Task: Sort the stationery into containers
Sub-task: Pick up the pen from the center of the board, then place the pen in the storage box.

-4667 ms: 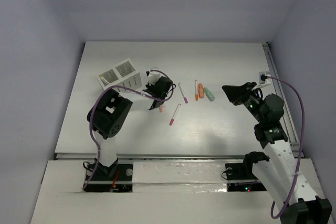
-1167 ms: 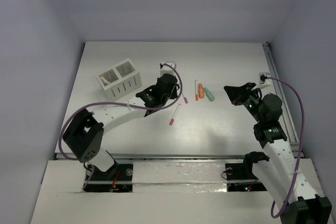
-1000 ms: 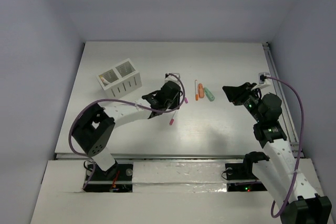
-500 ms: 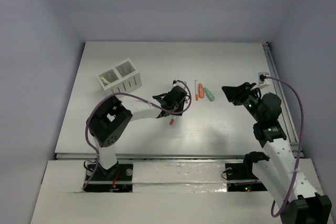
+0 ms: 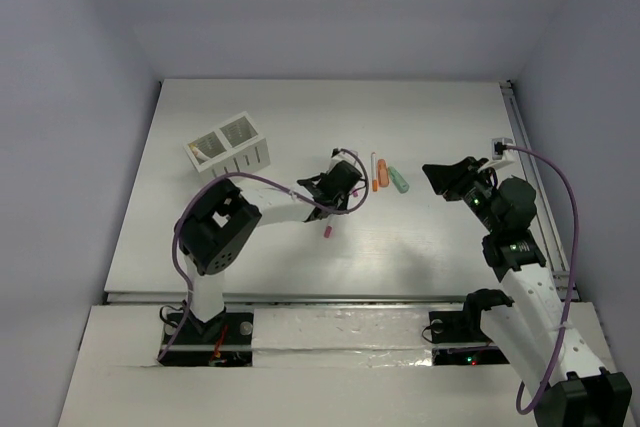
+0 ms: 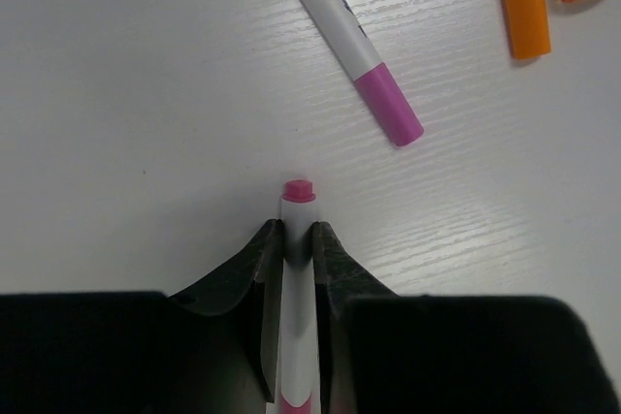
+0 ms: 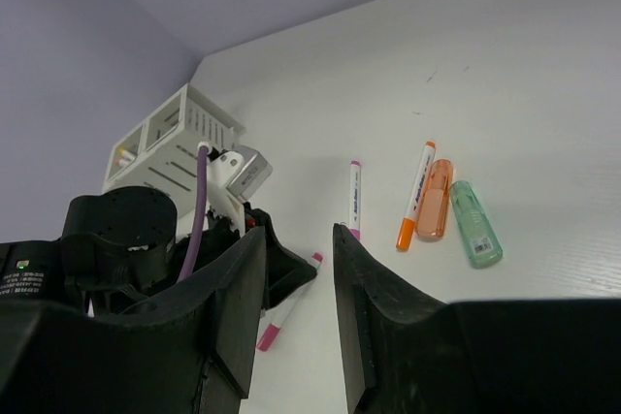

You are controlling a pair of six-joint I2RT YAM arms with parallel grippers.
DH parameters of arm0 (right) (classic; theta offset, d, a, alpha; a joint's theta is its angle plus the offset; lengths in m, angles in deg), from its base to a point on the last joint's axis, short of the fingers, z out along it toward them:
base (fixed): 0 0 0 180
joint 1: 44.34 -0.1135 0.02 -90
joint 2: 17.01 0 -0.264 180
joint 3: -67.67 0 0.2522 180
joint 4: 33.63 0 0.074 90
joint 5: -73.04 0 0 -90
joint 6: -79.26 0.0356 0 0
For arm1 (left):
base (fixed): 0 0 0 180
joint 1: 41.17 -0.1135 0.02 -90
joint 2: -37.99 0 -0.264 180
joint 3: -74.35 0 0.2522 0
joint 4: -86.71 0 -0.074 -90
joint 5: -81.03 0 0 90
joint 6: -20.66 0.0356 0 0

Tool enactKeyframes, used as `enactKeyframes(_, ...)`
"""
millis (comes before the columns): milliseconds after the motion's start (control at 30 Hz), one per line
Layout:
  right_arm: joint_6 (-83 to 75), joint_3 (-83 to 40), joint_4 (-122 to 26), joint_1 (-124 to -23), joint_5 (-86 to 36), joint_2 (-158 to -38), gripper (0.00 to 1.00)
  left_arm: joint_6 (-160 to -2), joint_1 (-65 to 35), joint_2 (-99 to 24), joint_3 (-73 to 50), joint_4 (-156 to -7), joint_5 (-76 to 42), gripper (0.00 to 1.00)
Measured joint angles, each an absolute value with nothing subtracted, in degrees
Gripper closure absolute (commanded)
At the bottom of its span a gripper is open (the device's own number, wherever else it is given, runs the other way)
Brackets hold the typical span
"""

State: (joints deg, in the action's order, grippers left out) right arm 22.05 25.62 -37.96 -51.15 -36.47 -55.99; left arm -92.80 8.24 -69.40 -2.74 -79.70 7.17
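My left gripper (image 6: 298,230) is shut on a thin white pen with pink ends (image 6: 298,203), low over the table near its middle (image 5: 335,209). The pen's far pink end (image 5: 327,232) sticks out toward the near edge. Just beyond lie a white pen with a magenta end (image 6: 359,55), an orange-ended pen (image 7: 415,196), a stubby orange marker (image 7: 437,201) and a mint-green marker (image 7: 475,222). The white two-compartment organiser box (image 5: 228,144) stands at the back left, with a yellow-ended pen inside. My right gripper (image 5: 435,175) hovers open to the right, holding nothing.
A white camera with a purple cable sits on the right arm's wrist. The left arm's purple cable (image 7: 199,201) loops over its wrist between the box and the pens.
The left arm swung right from beside the organiser box to the pink-ended pen, and its jaws closed on the pen. The right arm stayed put.
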Motion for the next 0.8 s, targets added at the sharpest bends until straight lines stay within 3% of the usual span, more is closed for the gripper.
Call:
enactKeyframes(300, 22.05, 25.62, -37.96, -51.15, -36.42, -55.86, 0.61, -96.17, 5.97, -58.5, 1.7, -77.73, 11.63, 1.0)
enactKeyframes(567, 22.1, 25.62, -37.94, -51.15, -36.49, -55.51, 0.6, -99.01, -11.65, -34.52, 1.92, -82.17, 19.26, 1.0)
enactKeyframes(800, 22.1, 25.62, -37.94, -51.15, -36.49, -55.51, 0.61, -94.48, -24.0, -34.08, -1.91, -85.09, 27.57, 1.0)
